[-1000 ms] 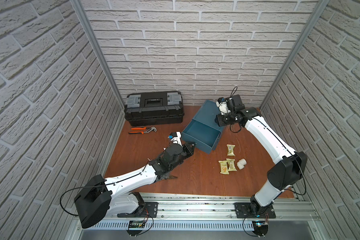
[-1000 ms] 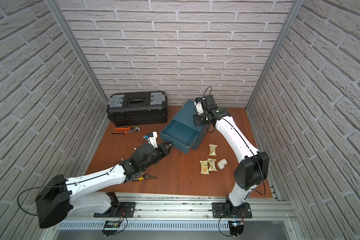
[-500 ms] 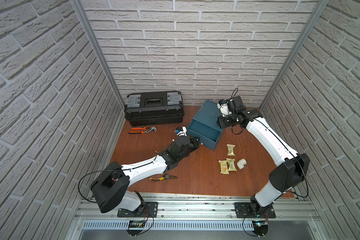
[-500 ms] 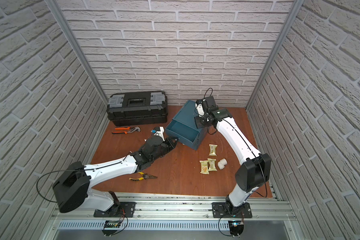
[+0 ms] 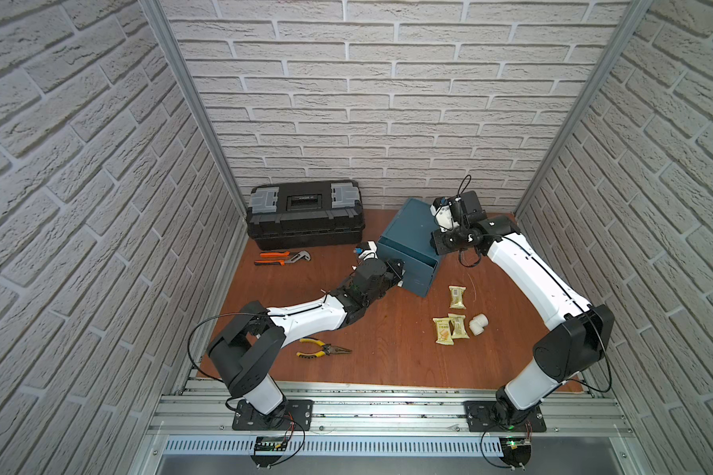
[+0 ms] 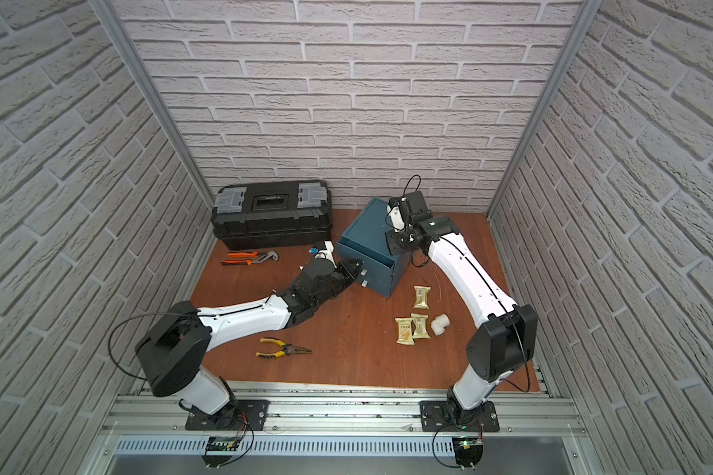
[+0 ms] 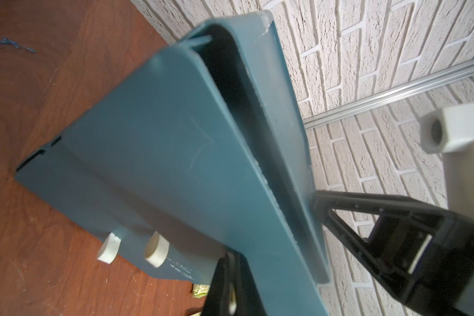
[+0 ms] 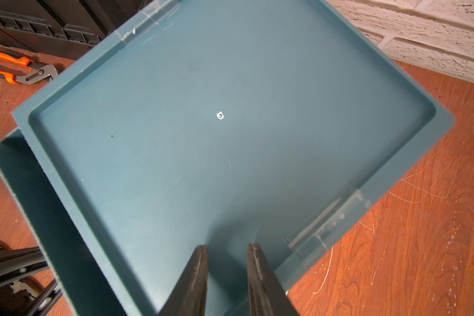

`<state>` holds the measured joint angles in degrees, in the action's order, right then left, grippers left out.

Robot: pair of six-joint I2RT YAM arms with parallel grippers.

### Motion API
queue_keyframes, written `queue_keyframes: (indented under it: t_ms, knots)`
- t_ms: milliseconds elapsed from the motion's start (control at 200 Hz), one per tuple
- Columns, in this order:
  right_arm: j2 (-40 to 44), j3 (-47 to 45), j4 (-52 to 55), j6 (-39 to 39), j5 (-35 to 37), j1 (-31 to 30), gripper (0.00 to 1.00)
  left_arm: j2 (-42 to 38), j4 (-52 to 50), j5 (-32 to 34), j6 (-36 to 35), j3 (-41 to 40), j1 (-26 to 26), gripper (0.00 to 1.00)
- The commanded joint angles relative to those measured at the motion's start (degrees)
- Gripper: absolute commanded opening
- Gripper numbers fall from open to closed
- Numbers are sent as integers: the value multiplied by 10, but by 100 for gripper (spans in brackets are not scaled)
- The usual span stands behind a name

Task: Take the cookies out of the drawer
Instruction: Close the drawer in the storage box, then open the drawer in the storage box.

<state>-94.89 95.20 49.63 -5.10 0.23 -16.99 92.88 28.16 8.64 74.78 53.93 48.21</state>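
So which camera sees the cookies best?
The top views: both show all three cookies uncovered on the table, one alone, two side by side next to the white pipe elbow. The left wrist view catches only what looks like a packet corner beside the blue cabinet; the right wrist view shows none.

Three cream-green cookies [image 5: 457, 297] flat on table [image 5: 387, 353] near teal drawer [image 5: 418, 276]; two touching.

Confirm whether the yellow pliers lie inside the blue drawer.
No, the yellow pliers lie on the table, well apart from the blue drawer.
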Motion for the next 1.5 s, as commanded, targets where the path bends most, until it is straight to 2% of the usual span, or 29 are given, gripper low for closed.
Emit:
queue_keyframes:
  t_ms: [0, 345, 520, 690, 880, 1055, 1115, 1175, 1385, 1495]
  knots:
    - [6, -20, 29, 0, 13, 1, 29, 28, -6, 4, 3, 13, -4, 0]
    - [8, -20, 25, -2, 9, 1, 29, 68, -1, -4, 8, 46, -7, 2]
    - [8, -21, 24, -3, 9, 1, 29, 70, 2, -4, 13, 43, -7, 19]
    - [8, -20, 23, -3, 7, 1, 29, 49, -1, 5, 0, 22, -7, 30]
    - [6, -5, 20, -2, -3, 1, 29, -8, 2, 31, -30, -37, -2, 52]
    - [-2, 44, 26, 2, -15, 1, 30, -57, -4, 47, -39, -95, 1, 65]
    - [0, 64, 32, 4, -19, 0, 31, -70, -1, 47, -38, -113, 3, 74]
    - [10, 77, 30, 3, -24, -1, 33, -73, 3, 39, -39, -125, 2, 80]
    - [71, 61, 4, 2, -54, -29, 35, -18, 121, -47, -36, -132, -10, 81]
    - [101, 32, 5, -4, -66, -48, 35, 15, 160, -63, -26, -117, -10, 78]
